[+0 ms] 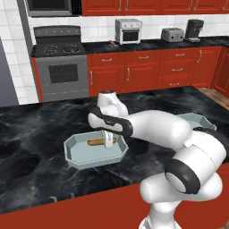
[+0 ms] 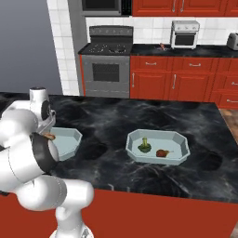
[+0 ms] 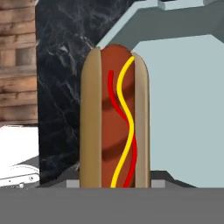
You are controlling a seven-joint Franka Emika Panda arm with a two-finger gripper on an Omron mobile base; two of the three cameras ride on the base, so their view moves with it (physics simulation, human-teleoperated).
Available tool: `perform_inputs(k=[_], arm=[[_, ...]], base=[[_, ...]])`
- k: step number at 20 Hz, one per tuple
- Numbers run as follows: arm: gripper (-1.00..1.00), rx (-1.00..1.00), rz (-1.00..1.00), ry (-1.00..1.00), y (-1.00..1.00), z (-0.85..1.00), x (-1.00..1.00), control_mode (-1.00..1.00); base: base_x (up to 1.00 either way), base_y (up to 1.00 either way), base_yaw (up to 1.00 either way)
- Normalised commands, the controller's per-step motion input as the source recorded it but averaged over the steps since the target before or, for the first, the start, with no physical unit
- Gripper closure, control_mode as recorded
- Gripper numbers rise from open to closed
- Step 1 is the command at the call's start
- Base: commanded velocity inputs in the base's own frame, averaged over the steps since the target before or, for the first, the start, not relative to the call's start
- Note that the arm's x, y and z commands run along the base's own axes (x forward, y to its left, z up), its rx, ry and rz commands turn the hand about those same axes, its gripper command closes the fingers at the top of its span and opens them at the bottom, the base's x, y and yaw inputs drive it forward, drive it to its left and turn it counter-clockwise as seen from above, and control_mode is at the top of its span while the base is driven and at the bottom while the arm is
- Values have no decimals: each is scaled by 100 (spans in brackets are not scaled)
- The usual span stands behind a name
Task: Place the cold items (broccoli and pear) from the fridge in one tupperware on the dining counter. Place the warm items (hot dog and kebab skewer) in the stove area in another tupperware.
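Left base view: pincer [image 1: 108, 142] held above the near tupperware [image 1: 74, 152], pinching the hot dog [image 1: 95, 142], which is still well above the pale blue floor. Hot dog's long axis roughly parallel to the counter's [image 1: 40, 129] front edge, sticking out leftward from the pincer. Container octagonal, thin-walled, matte plastic by the look, sitting near the middle of the front edge of the glossy black marbled counter. Second tupperware [image 1: 203, 120] partly hidden behind the arm, toward the right end. A small reddish thing [image 1: 112, 43] on the far back counter beside the toaster oven, too small to name surely, likely the kebab skewer.

Right base view: same near container [image 2: 69, 142] at the counter's left side, with the hot dog's end [image 2: 49, 136] peeking past the wrist. Other tupperware [image 2: 179, 153] well apart, toward the right, holding the broccoli [image 2: 145, 147] and pear [image 2: 162, 152], apart from each other.

Hand view: hot dog [image 3: 114, 118] straight ahead, running lengthwise away from the fingertips, gripped at its near end. Smooth tan bun halves, brown sausage, wavy red and yellow stripes. Flat pale container floor behind it. More lowering likely next, before release.
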Motion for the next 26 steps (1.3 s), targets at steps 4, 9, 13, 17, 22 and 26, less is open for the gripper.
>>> perform_inputs(k=[4, 9, 13, 17, 22, 26], arm=[[100, 0, 0, -4, 4, -38, 26, -100], [100, 0, 0, 0, 3, -37, 27, -100], [100, -1, 0, 0, 5, -32, 23, -100], [100, -2, 0, 0, 6, -26, 25, -100], [100, -4, 0, 0, 6, -27, 22, -100], [100, -4, 0, 0, 5, -26, 25, -100]], base=[[0, 0, 0], [0, 0, 0], [0, 0, 0], [0, 0, 0], [0, 0, 0], [0, 0, 0]])
